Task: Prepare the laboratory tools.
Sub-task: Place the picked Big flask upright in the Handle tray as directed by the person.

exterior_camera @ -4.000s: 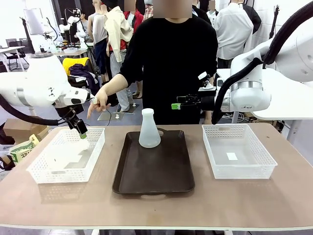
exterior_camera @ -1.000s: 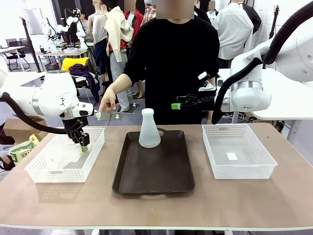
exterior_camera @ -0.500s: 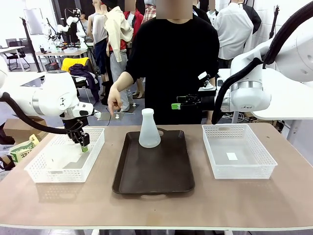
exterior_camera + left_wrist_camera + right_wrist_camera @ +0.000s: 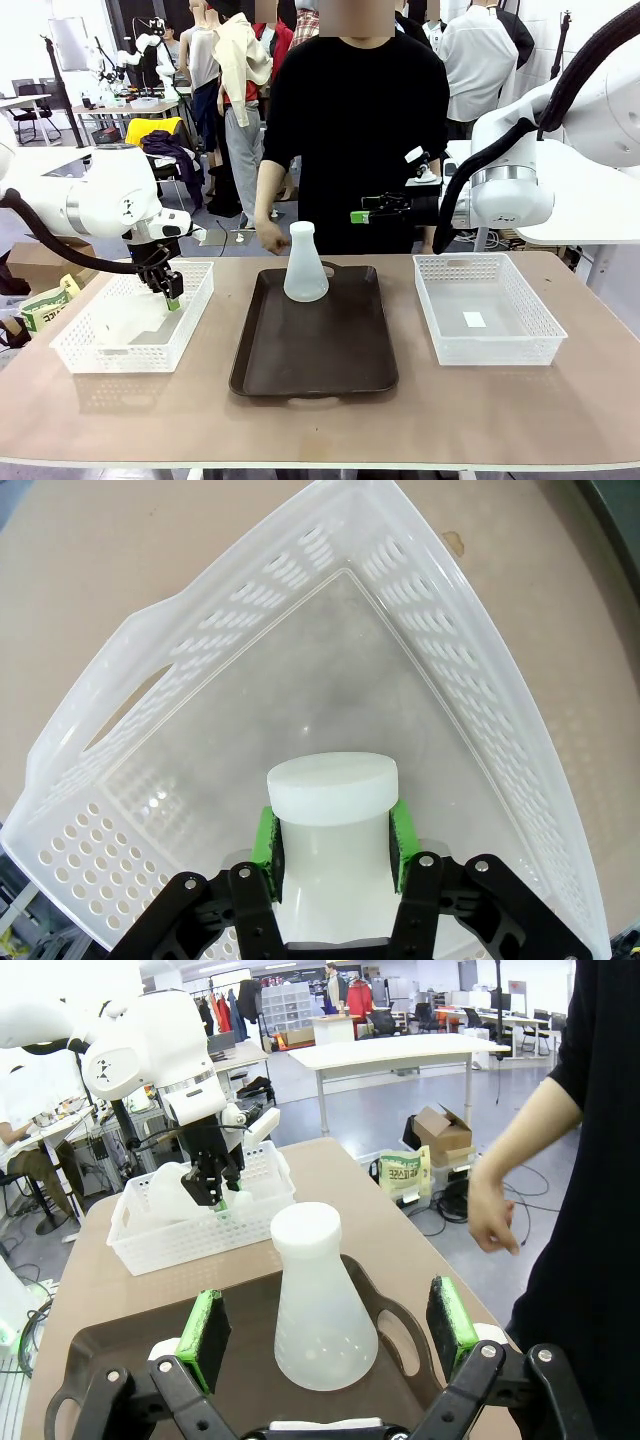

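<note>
While the person's hand (image 4: 271, 237) has dropped from a raised point to hang just behind the dark brown rectangular tray (image 4: 315, 340), the left gripper (image 4: 332, 842) stays low inside the white lattice plastic basket (image 4: 135, 315) at the table's left. Its green pads are clamped on the neck of a translucent milky-white conical flask (image 4: 332, 835), so a lift toward the tray seems next. A second matching flask (image 4: 304, 263) stands upright on the tray's far end. The right gripper (image 4: 328, 1328) hovers wide apart, holding nothing. Four seconds earlier the left gripper sat higher, over the basket's far edge.
</note>
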Motion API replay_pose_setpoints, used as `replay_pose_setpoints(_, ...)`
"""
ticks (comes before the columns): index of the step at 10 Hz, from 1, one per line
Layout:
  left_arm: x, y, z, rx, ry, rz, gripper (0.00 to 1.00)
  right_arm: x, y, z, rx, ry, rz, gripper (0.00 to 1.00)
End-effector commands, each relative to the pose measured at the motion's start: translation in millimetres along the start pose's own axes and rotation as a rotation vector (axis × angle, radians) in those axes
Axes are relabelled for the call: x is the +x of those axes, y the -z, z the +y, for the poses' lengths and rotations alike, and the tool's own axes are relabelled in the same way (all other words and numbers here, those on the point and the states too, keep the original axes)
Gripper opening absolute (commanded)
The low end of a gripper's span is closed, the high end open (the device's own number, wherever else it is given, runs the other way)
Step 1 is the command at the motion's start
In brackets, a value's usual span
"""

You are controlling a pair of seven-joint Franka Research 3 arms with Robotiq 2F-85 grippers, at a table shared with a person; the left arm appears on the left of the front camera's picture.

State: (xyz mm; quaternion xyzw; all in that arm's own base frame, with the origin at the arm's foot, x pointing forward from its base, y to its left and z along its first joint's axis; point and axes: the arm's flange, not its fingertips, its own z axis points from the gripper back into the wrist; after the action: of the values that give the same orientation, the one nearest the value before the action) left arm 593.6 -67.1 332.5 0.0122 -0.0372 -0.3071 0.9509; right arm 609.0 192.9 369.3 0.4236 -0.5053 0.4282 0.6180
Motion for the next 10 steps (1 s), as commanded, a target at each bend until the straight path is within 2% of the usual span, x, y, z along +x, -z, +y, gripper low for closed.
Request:
replay_pose_setpoints(1,-0.4,1.0,0.7,0.017,0.008,-0.011,0.0,1.0,2.4,-1.5,0.004,0.01,0.013,1.0)
replay_pose_setpoints(10,-0.4,1.0,0.7,0.017,0.008,-0.011,0.0,1.0,2.4,-1.5,0.004,0.01,0.013,1.0)
